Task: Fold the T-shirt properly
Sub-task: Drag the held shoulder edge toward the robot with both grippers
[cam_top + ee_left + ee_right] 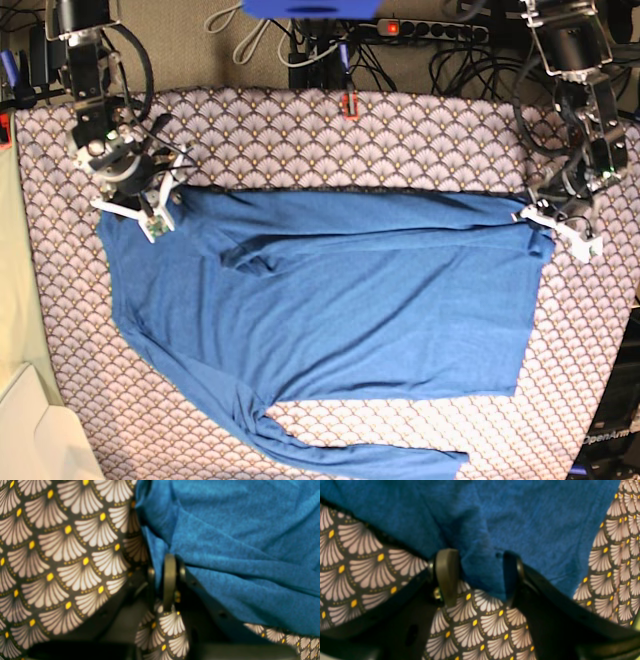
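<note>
On scallop-patterned cloth [400, 130], T-shirt [340, 310], power strip [420, 30] behind

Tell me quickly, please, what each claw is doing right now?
Left claw: closed, pinching the edge of the plain blue knit long-sleeved shirt.
Right claw: open, fingers astride a fold of that shirt.

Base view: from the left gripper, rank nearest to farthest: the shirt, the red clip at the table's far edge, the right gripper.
1. Shirt: the left gripper grips its edge.
2. Red clip: far edge, middle.
3. Right gripper: opposite end of the shirt.
</note>
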Tool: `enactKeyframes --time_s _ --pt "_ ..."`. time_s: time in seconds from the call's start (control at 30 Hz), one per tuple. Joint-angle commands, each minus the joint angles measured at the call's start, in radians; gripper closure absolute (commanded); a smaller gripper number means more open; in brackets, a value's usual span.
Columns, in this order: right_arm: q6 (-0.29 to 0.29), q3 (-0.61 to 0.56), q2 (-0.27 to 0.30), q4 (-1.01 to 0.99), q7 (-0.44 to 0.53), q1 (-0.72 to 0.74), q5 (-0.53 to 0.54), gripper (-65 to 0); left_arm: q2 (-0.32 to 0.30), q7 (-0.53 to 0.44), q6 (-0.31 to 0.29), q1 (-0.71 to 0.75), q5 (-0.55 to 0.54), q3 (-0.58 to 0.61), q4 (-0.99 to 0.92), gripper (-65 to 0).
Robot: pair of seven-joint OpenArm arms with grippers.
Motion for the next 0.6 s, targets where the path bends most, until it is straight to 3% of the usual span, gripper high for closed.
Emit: enactKeyframes --time_s 0.0,0.17,0.23,0.37,0.57 --pt "0.001 0.005 0.012 0.013 0.017 0.012 0.005 -29.6 -0.019 -0.016 0.002 -0.014 -0.004 -0.005 0.014 -0.3" --pt "0.003 0.005 0.013 0.012 0.017 0.009 0.005 -27.0 -0.019 -0.016 0.002 -0.011 -0.004 -0.006 0.014 -0.4" --pt "0.018 0.005 0.013 0.012 0.013 0.009 0.005 -20.6 -0.019 -0.016 0.002 -0.011 -0.004 -0.006 0.014 -0.4" --pt "0.056 0.005 0.013 0.012 0.006 0.002 0.005 -0.2 -0.019 -0.013 0.002 -0.009 -0.004 -0.003 0.014 -0.4" --pt "0.058 0.006 0.026 0.021 0.01 -0.041 0.005 0.0 -0.019 -0.007 0.002 0.006 -0.005 -0.003 0.02 -0.3"
